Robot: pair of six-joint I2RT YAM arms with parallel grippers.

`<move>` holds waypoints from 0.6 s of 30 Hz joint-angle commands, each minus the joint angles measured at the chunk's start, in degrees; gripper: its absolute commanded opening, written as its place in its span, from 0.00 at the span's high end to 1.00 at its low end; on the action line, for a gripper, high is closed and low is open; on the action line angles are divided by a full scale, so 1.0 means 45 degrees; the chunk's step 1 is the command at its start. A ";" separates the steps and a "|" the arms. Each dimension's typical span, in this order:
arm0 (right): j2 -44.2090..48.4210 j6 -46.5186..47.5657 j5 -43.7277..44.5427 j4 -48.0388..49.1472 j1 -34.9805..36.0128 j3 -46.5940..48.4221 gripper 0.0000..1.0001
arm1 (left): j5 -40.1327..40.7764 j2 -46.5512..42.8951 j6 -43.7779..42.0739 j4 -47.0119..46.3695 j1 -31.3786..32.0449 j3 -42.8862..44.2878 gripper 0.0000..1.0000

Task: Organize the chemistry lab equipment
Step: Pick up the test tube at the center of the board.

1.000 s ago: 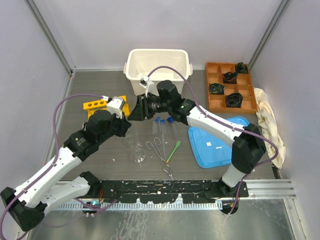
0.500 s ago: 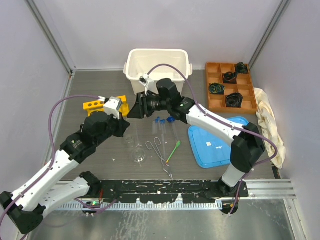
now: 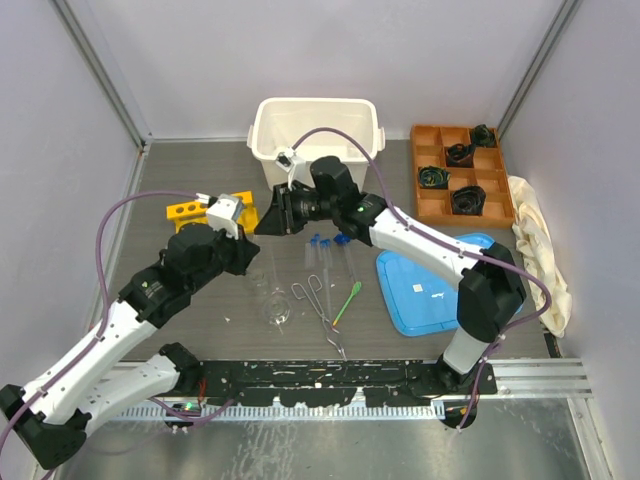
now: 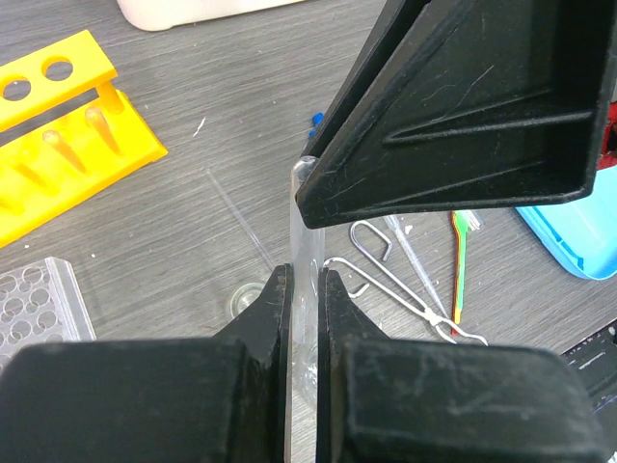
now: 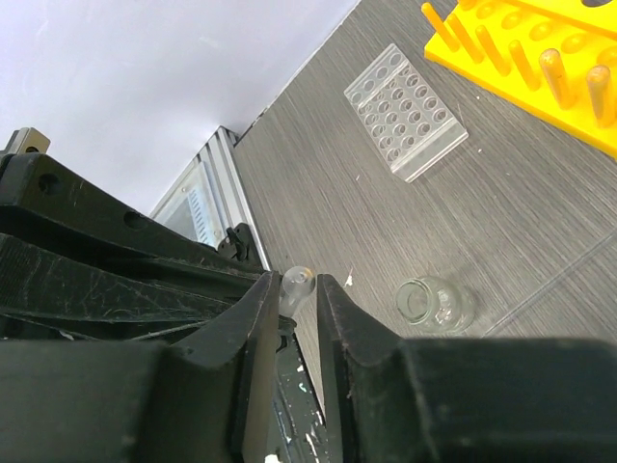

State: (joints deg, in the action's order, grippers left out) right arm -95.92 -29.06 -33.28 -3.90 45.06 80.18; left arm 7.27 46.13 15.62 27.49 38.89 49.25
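Clear glass tube [image 4: 306, 231] stood upright at frame centre, off the surface [image 4: 193, 222], clenched low by the left tool [image 4: 304, 277], with the right tool [image 5: 297, 284] closing around its tip. This looked like a handover, probably bound for the yellow rack [image 4: 58, 164] at upper left.

tube [image 4: 305, 236]: left fingers [image 4: 273, 311] are covering its lower part; right fingers [image 4: 434, 125] are masking its top.
yellow rack [image 4: 58, 164]: running off the left edge.
clear rack [image 4: 34, 304]: being cropped at the left edge.
blue lid [image 4: 578, 236]: being cut by the right edge.
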 commanded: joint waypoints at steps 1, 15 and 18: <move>-0.0032 -0.0008 -0.0295 0.0641 0.0065 0.0639 0.75 | -0.0036 -0.0270 0.0016 -0.0364 0.0033 0.0223 1.00; 0.0116 0.0123 -0.0325 0.0661 0.0065 0.0581 0.99 | 0.0464 0.0062 0.0086 -0.0325 0.0038 0.0203 0.72; 0.0182 0.0403 -0.0029 0.0343 0.0085 0.0666 0.99 | 0.1135 0.0261 0.0341 -0.0133 0.0043 0.0271 0.50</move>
State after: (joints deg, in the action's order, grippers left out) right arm -96.29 -28.99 -34.20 -3.70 45.06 80.25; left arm 8.49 46.63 16.08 27.92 38.89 49.25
